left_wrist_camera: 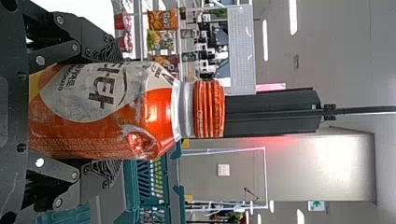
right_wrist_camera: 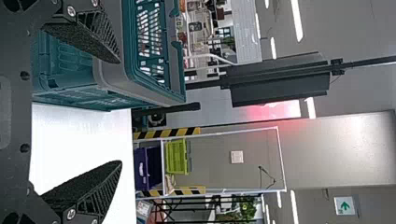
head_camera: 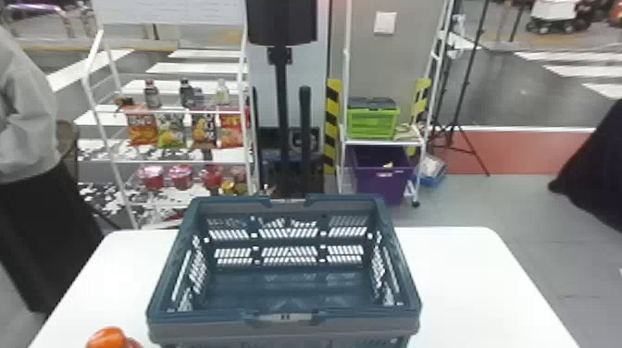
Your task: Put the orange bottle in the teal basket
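The orange bottle (left_wrist_camera: 156, 109) is upright, grasped by the left end effector (left_wrist_camera: 120, 111), near the front left corner of the teal basket (head_camera: 208, 320), while the right end effector (right_wrist_camera: 120, 112) is released, fingers apart.

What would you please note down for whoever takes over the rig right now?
Left gripper: shut on the orange bottle, which is upright, outside the basket on its left.
Right gripper: open, holding nothing, by the basket's right side.
Teal basket: on the white table.
Done: bottle grasped.
Left: bring it over the rim, lower it in, release.
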